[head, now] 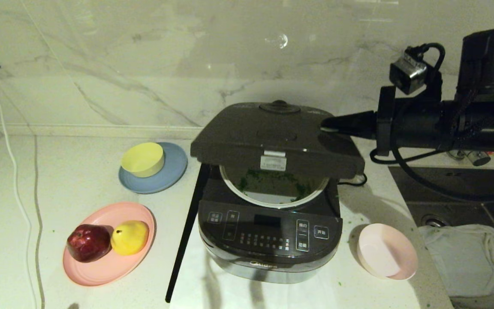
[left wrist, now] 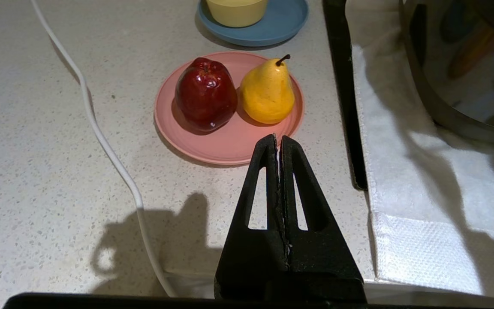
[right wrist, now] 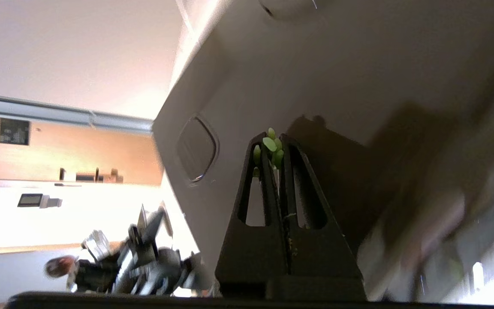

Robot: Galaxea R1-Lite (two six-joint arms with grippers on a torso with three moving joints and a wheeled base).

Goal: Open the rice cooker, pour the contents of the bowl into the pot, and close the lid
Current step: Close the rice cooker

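**op:** Midea rice cooker [head: 270,234] on the counter. I've got its lid [head: 272,137] about half down over the pot [head: 272,198], so closing isn't finished.

**reply:** Pour done?

**op:** Looks it. Contents [head: 272,180] are green bits in the pot; the bowl [head: 386,251] sits empty right of the cooker. Right gripper [head: 325,124], clenched with a few grains stuck at its tips, presses the lid's right side. Left gripper [left wrist: 278,139] is pinched shut, holding nothing.

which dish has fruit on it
The pink plate, front left of the cooker, holds an apple and pear; the blue plate carries only a yellow bowl.
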